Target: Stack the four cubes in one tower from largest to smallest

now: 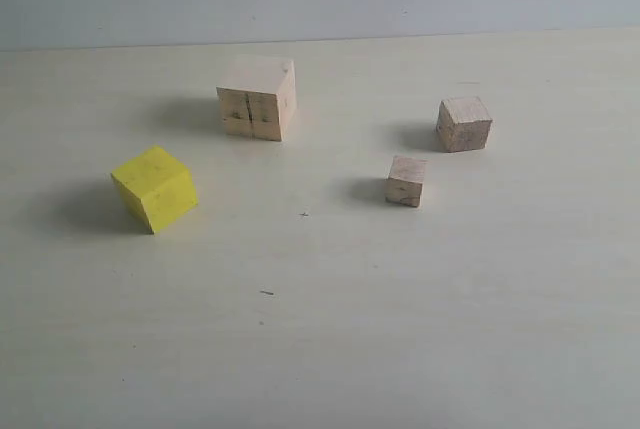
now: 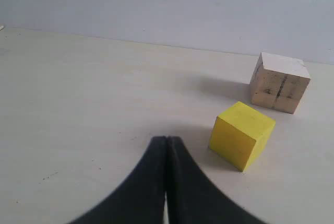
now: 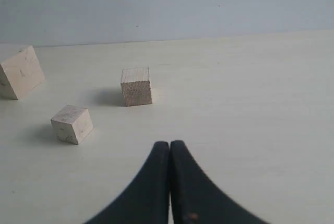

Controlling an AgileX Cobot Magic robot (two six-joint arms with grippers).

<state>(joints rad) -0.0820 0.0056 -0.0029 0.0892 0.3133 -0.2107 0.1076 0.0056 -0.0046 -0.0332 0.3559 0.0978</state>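
I see both grippers pressed together, empty — left gripper (image 2: 167,139) near the yellow cube (image 2: 241,135), right gripper (image 3: 170,143) facing the medium cube (image 3: 136,86) and small cube (image 3: 72,124).

The left gripper (image 2: 167,139) and right gripper (image 3: 169,143) have matte black fingers (image 2: 146,182), broad-based, tapering to slim tips. A brownish speck (image 3: 193,216) marks the right one's base.
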